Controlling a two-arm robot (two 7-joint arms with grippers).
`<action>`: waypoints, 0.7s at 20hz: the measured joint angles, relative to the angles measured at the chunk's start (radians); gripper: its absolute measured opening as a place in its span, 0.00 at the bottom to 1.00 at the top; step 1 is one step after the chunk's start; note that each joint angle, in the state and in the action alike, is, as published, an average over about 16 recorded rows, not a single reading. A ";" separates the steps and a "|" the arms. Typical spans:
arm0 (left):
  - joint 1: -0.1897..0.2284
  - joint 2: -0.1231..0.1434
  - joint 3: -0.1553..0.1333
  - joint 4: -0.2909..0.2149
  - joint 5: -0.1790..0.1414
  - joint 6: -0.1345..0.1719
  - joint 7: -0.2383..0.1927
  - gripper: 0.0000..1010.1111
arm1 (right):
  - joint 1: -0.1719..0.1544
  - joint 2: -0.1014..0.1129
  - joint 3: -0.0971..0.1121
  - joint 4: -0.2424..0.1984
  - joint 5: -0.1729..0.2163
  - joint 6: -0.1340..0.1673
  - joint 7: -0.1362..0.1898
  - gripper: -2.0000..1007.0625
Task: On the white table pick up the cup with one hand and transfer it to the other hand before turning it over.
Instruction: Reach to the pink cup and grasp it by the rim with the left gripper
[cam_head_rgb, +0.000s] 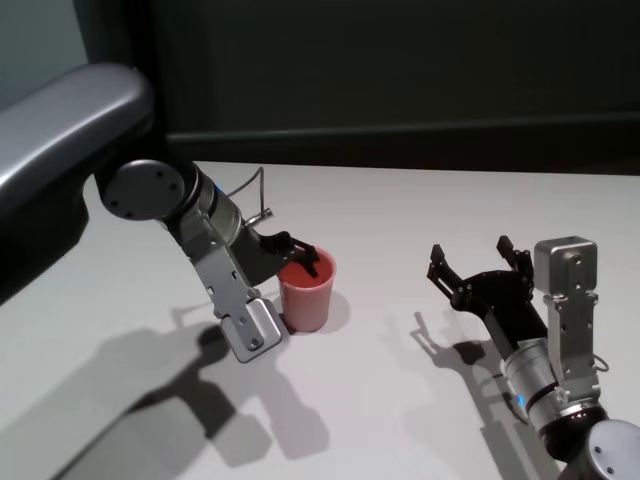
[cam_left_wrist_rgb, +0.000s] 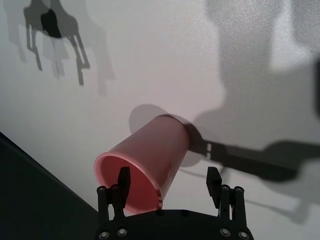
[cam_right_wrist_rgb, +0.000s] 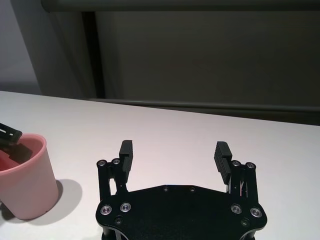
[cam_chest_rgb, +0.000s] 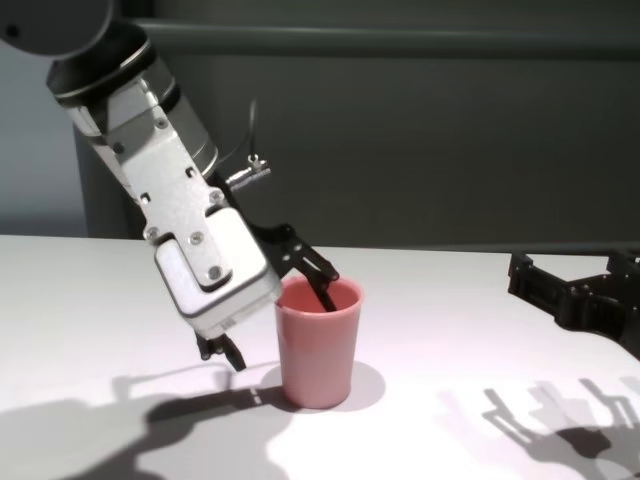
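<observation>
The cup (cam_head_rgb: 306, 292) stands upright on the white table (cam_head_rgb: 400, 220), rim up, left of the table's middle and resting on its base. The left gripper (cam_chest_rgb: 275, 300) is angled down over the cup from the left and straddles its rim: one finger (cam_chest_rgb: 322, 281) reaches down inside the mouth, the other finger (cam_chest_rgb: 226, 352) hangs outside the wall on the cup's left, close to the tabletop. Its jaws stand spread wide and are not clamped on the wall; the left wrist view shows the cup (cam_left_wrist_rgb: 145, 165) between the two fingertips with a clear gap beside the outer one, so the claw is released, not grasping. The cup is not lifted. The right gripper (cam_head_rgb: 480, 262) is well apart from the cup, to the right and slightly nearer, held low above the table with its fingers pointing toward the far edge. Its jaws are likewise spread wide and empty, as the right wrist view confirms, with the cup (cam_right_wrist_rgb: 22, 180) off to its side.
</observation>
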 joint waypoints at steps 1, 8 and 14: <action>-0.003 -0.002 0.005 0.002 0.002 -0.001 -0.002 0.99 | 0.000 0.000 0.000 0.000 0.000 0.000 0.000 1.00; -0.019 -0.011 0.033 0.014 0.011 -0.006 -0.006 0.99 | 0.000 0.000 0.000 0.000 0.000 0.000 0.000 1.00; -0.028 -0.011 0.049 0.020 0.017 -0.005 -0.001 0.99 | 0.000 0.000 0.000 0.000 0.000 0.000 0.000 1.00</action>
